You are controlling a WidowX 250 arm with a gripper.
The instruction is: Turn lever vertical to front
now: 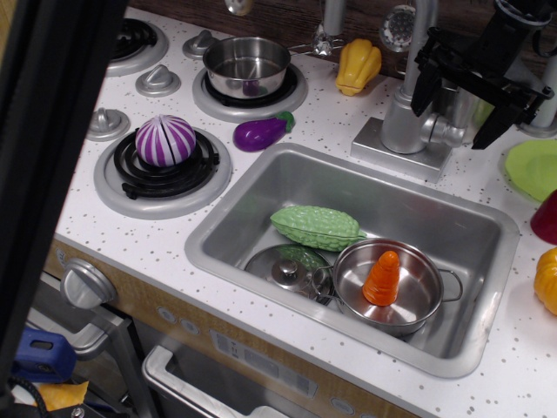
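Overhead, a white speckled bench [313, 122] is carrying a toy kitchen — a grey stove on the left and a steel sink [261, 196] sunk into the middle. A purple-and-white striped onion [165, 139] is sitting on the near burner, a small steel pot [246, 65] on the far one, and a purple eggplant [261, 132] is lying between the burners and the sink rim. Inside the sink, a bumpy green gourd [315, 227] is resting above a lid [283, 268], beside a pan [387, 286] holding an orange carrot [383, 279]. A yellow pepper [359, 65] is standing near the back wall.

Behind the sink, the faucet column [409, 78] is rising from its square base. The lever [454, 129] is showing only as a short shiny silver stub on the faucet body's right side, partly hidden. The black gripper [451, 109] is hanging right over it with its jaws spread apart — one dark finger on each side, neither clearly touching.
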